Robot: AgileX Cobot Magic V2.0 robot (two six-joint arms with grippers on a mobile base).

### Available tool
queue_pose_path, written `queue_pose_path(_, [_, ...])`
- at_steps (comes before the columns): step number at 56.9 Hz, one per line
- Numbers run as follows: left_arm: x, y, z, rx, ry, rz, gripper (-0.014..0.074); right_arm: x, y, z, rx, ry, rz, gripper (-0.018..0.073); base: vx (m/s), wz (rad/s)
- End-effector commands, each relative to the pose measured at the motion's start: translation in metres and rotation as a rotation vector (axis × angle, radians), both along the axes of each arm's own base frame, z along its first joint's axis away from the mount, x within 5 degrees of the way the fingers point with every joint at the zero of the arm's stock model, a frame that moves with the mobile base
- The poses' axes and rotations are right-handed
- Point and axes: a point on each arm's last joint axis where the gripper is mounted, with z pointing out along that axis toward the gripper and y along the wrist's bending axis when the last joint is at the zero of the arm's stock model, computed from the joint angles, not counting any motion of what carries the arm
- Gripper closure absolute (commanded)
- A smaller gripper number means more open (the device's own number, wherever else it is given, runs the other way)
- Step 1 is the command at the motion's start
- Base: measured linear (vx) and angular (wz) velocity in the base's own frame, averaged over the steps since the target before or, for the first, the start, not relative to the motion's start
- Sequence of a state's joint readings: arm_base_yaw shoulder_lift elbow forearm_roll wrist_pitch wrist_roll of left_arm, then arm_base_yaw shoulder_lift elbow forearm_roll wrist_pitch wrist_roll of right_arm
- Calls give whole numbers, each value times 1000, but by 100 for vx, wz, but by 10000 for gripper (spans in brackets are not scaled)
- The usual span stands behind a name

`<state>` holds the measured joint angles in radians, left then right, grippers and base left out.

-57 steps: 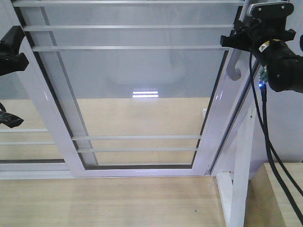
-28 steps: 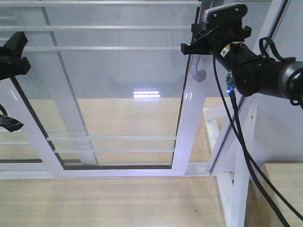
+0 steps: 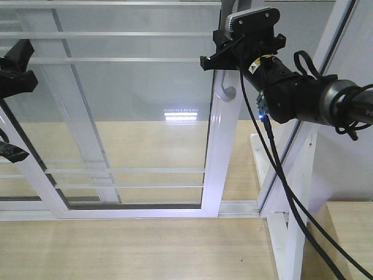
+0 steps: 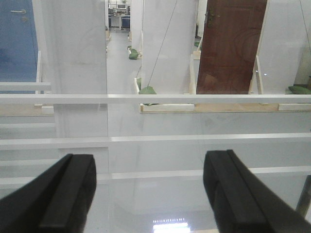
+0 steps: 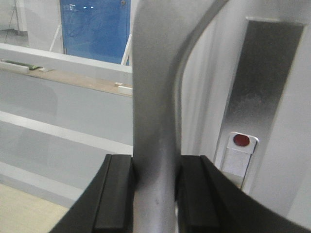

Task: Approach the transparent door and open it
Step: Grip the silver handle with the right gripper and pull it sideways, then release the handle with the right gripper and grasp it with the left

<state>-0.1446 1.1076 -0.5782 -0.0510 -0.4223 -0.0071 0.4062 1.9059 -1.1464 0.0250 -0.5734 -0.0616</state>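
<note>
The transparent door (image 3: 217, 157) is a white-framed glass panel with thin horizontal bars, and its right stile stands near the middle of the front view. A curved grey handle (image 3: 225, 88) sits high on that stile. My right gripper (image 3: 220, 65) is partway along the handle. In the right wrist view my right gripper (image 5: 155, 189) is shut on the handle's grey bar (image 5: 155, 97), with a pad pressed on each side. My left gripper (image 4: 150, 194) is open and holds nothing, facing the barred glass (image 4: 194, 138). My left arm (image 3: 14, 70) is at the far left edge.
A fixed white frame post (image 3: 294, 175) stands right of the door, with an open gap between them. Black cables (image 3: 278, 175) hang from my right arm. A second barred panel (image 3: 73, 116) lies behind the door. There is wooden floor (image 3: 134, 251) below and a lock plate with a red dot (image 5: 241, 141) beside the handle.
The door has slid to the left with my right gripper shut on its handle, and the gap at the right post has widened. My left arm has stayed put.
</note>
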Motion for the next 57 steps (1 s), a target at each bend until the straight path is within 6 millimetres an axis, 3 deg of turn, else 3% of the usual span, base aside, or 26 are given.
queue_pose_path(1, [-1, -1, 22, -31, -129, 1, 32, -39, 42, 46, -40, -200, 206, 568, 0, 0])
queue_pose_path(17, [-1, -1, 22, -31, -129, 1, 32, -63, 77, 48, -77, -257, 352, 568, 0, 0])
queue_pose_path(30, [-1, 0, 23, -33, -133, 1, 32, -67, 83, 47, -106, -263, 374, 568, -1, 0])
queue_pose_path(35, [-1, -1, 22, -34, -129, 1, 32, -61, 72, 50, -121, -256, 312, 568, 0, -1])
queue_pose_path(46, [-1, -1, 22, -24, -122, -4, 32, -48, 27, 75, -84, -204, 125, 568, 0, 0])
queue_pose_path(57, [3, -4, 16, 22, -97, -26, 32, -59, -9, 107, -140, -141, 62, 568, 0, 0])
